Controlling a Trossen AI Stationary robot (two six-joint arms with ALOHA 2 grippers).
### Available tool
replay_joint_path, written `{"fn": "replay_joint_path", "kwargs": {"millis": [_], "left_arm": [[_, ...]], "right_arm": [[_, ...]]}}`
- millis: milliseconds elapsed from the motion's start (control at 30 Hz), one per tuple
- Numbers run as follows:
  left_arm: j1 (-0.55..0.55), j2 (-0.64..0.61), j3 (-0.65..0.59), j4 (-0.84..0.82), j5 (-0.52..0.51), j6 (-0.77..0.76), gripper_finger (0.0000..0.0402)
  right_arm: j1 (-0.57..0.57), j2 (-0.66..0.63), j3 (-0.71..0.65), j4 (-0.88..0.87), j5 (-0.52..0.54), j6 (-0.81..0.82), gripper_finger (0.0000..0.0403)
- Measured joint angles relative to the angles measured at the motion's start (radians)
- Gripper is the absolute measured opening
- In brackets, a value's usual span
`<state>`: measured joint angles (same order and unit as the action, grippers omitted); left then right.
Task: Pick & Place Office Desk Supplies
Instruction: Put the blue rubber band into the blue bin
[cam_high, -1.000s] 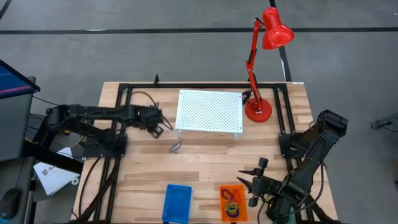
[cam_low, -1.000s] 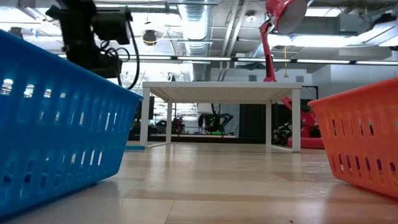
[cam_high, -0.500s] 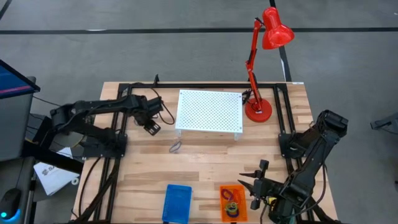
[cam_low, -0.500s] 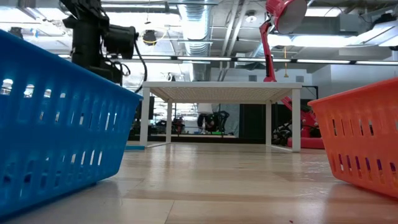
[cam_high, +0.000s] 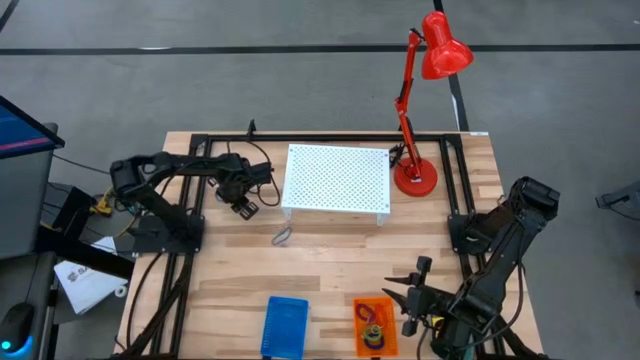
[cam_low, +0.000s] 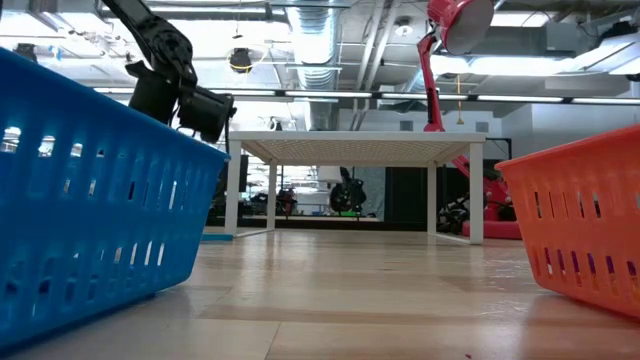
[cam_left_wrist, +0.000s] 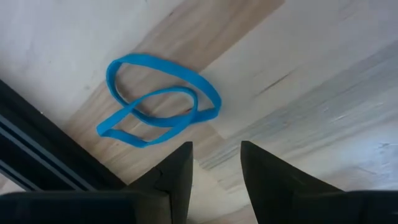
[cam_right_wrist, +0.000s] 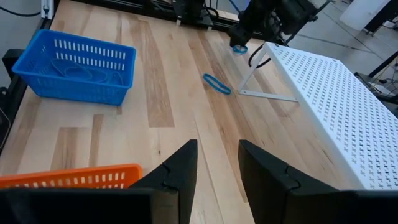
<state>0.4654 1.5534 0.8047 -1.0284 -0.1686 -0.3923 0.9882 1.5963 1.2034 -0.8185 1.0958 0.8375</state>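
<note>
over by the white perforated metal stand, the left gripper hangs above a thin blue rubber loop, fingers apart, holding nothing. it's floppy and flat on the wood, so the tips could just pinch air. right gripper idles by the orange basket, fingers apart.

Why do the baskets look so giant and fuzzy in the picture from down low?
In the low view the blue basket and orange basket sit right by the camera, so they loom large and soft-edged; the white stand farther back looks sharper, and bright ceiling lights wash out the top.

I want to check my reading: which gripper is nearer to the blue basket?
Right. The right gripper waits beyond the orange basket from the blue basket; the left gripper hangs farther away, beside the white stand.
</note>
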Motion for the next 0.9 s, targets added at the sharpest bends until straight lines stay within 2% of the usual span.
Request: {"fn": "replay_joint_path", "kwargs": {"millis": [333, 600, 900], "left_arm": [[0.002, 0.015, 0.000, 0.003, 0.010, 0.020, 0.0125], [0.002, 0.016, 0.000, -0.001, 0.010, 0.021, 0.0103], [0.002, 0.078, 0.000, -0.011, 0.012, 0.007, 0.0097]], "right_arm": [[0.000, 0.000, 0.000, -0.003, -0.002, 0.000, 0.0113], [0.000, 0.000, 0.000, 0.001, -0.021, 0.000, 0.0113], [0.000, 0.000, 0.000, 0.001, -0.021, 0.000, 0.0113]]}}
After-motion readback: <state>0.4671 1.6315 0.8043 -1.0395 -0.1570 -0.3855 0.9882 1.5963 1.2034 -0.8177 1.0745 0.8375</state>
